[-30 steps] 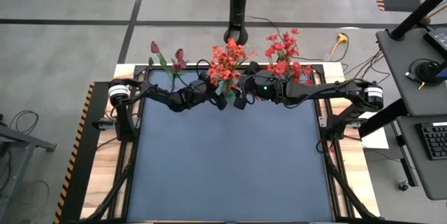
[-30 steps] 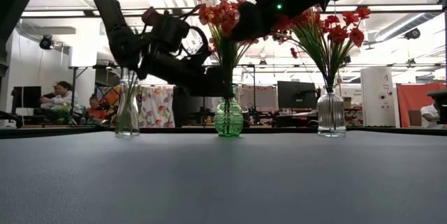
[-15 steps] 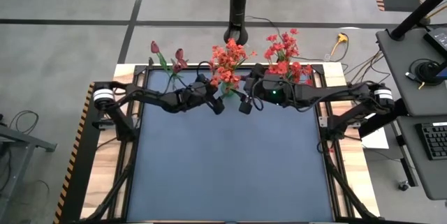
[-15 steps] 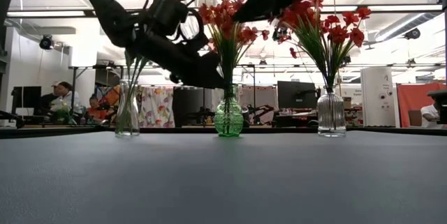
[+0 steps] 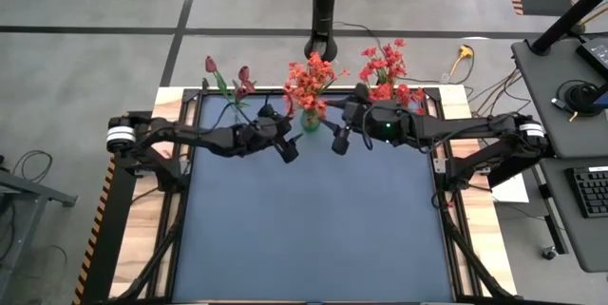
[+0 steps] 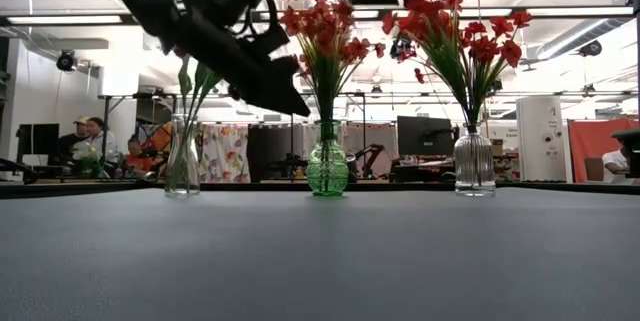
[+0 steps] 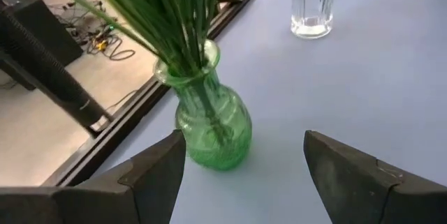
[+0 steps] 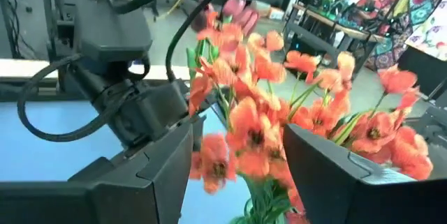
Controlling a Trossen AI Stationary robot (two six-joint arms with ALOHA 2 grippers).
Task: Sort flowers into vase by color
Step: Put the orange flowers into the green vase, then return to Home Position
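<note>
Three vases stand along the table's far edge. The left clear vase (image 5: 231, 107) holds dark maroon tulip buds (image 5: 210, 64). The green vase (image 5: 310, 121) holds orange-red flowers (image 5: 308, 79). The right clear vase (image 6: 474, 162) holds red flowers (image 5: 384, 69). My left gripper (image 5: 288, 151) hangs open just left of and nearer than the green vase (image 7: 213, 123), with nothing between its fingers. My right gripper (image 5: 340, 142) hangs open just right of it at bloom height, facing the orange-red flowers (image 8: 255, 126). Neither touches anything.
The blue table top (image 5: 313, 229) stretches bare toward the near edge. A black post (image 5: 326, 6) rises behind the green vase. Black frame rails (image 5: 180, 162) run along both table sides. People sit in the room beyond the table (image 6: 85, 141).
Both grippers have drawn back from the green vase's flowers and risen, the left one toward the table's left and near edge, the right one toward the right. The flowers stay standing in the green vase. Neither finger gap has changed.
</note>
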